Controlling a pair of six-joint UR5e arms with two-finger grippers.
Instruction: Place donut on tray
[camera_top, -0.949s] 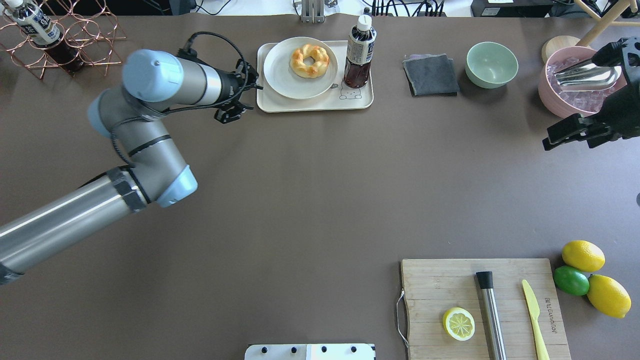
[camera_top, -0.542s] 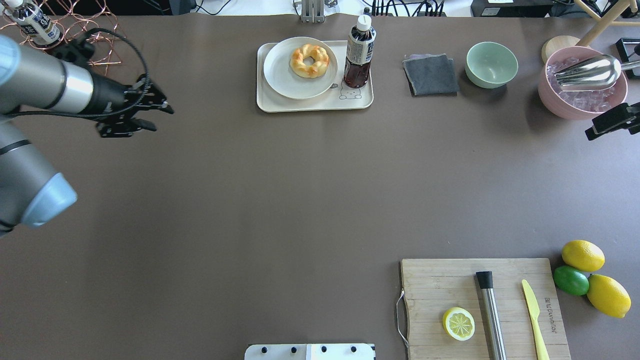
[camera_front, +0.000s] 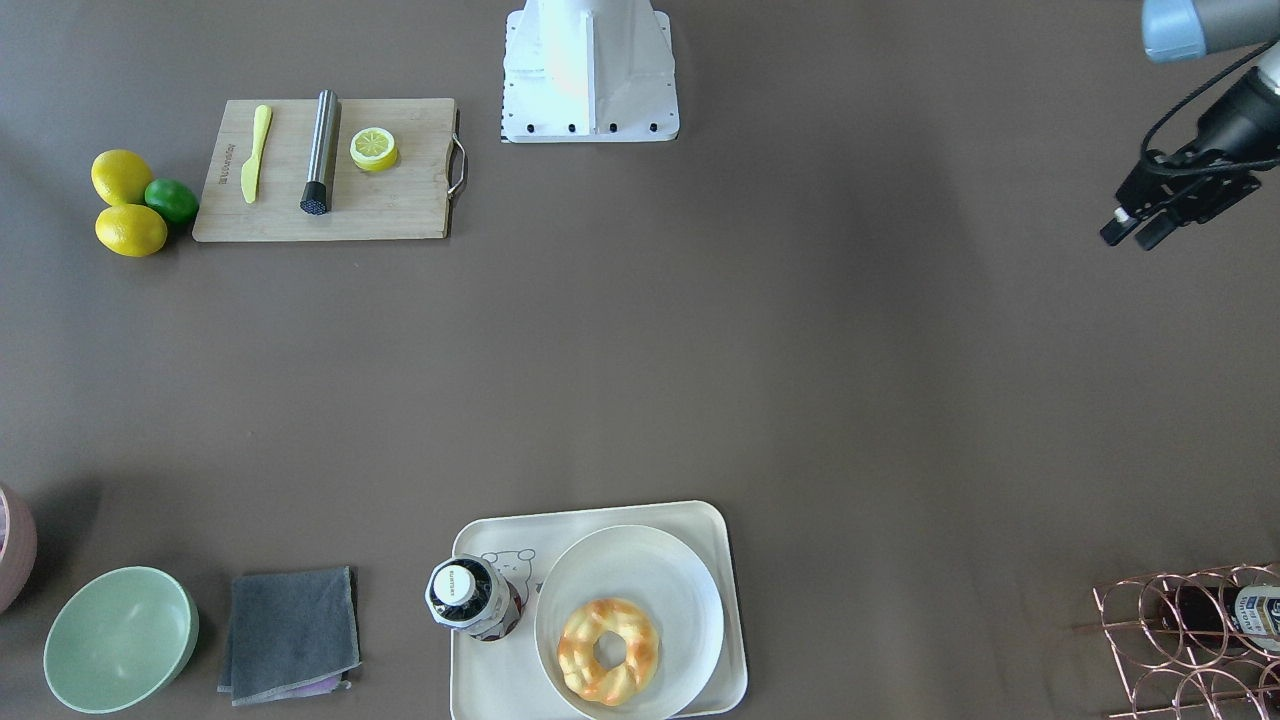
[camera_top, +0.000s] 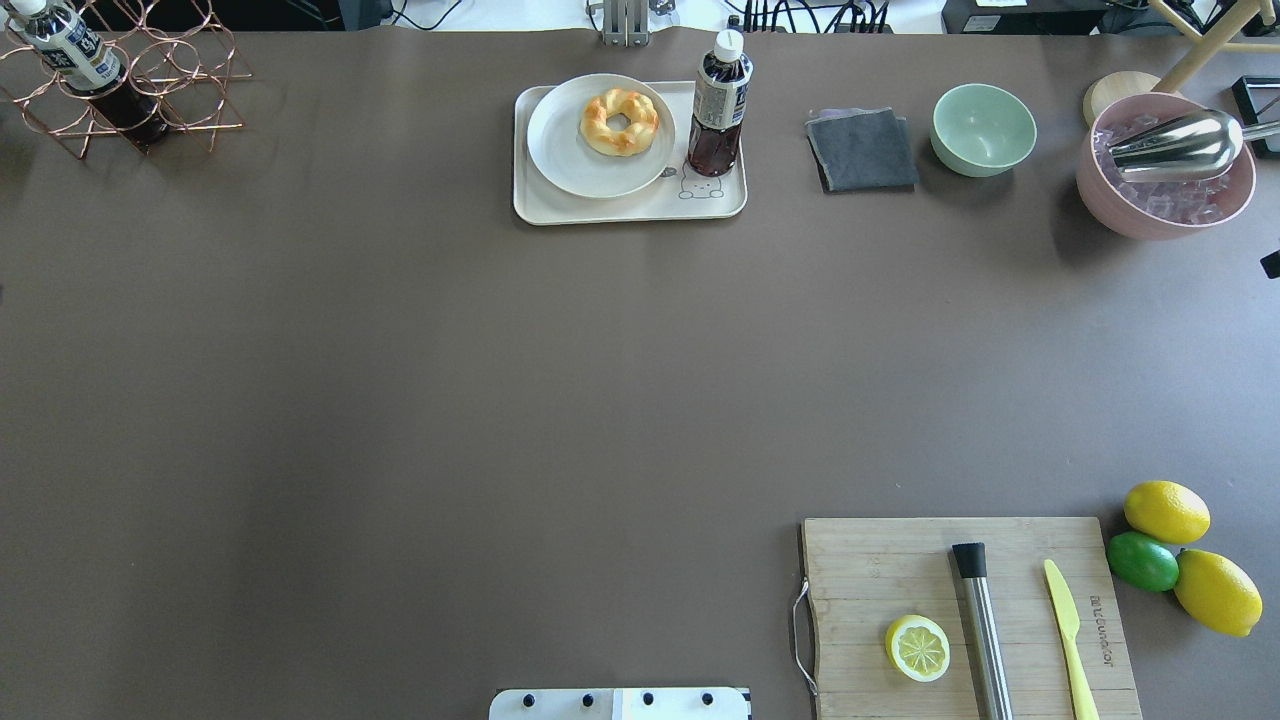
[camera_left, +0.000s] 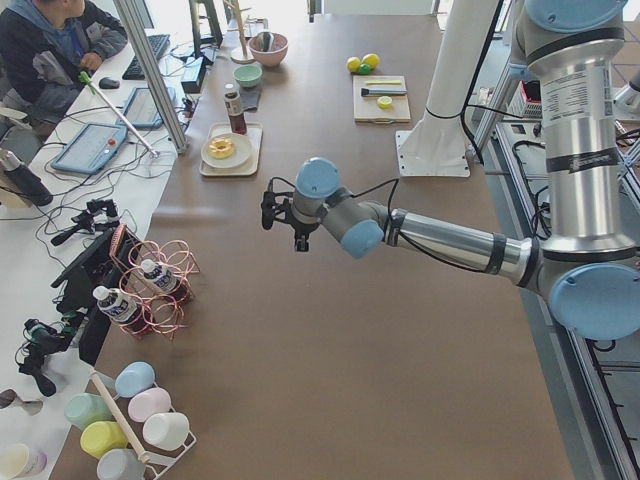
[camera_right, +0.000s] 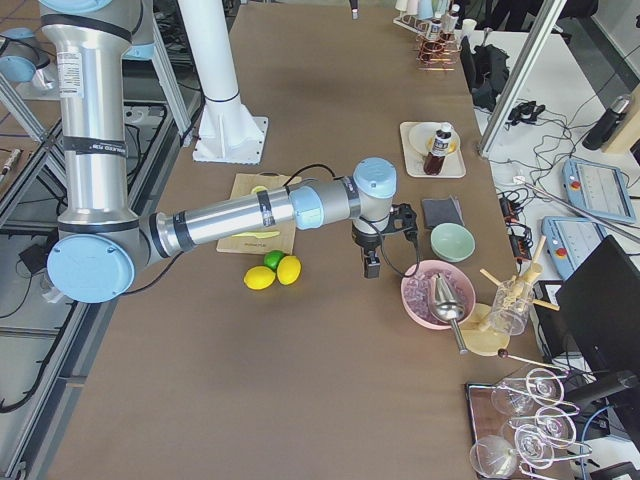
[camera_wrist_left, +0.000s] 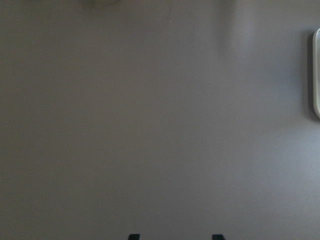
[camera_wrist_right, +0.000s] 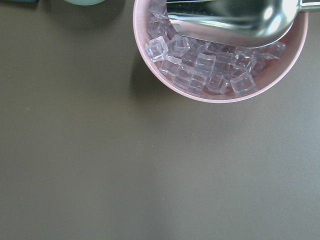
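The brown table (camera_top: 500, 400) spans every view. The grey-and-blue left arm (camera_left: 450, 240) stretches out over its left part, and the left gripper (camera_front: 1128, 238) hangs above bare tabletop, well apart from the tray; in the left wrist view its two dark tips stand spread, with nothing between them. The right arm (camera_right: 230, 220) reaches over the table's right end. Its right gripper (camera_right: 368, 265) points down just beside the pink round bowl of ice cubes (camera_top: 1110, 205), and that claw is spread wide.

The cream-white rounded-rectangle tray with a raised rim (camera_top: 600, 208) lies at the table's far edge. On it sit a round white plate (camera_top: 560, 150) and, close beside the plate, an upright dark drink bottle with a white cap (camera_top: 718, 105). The pale yellow, golden-browned twisted ring donut (camera_top: 619, 121) lies flat on the plate, so it is on the tray by way of the plate.
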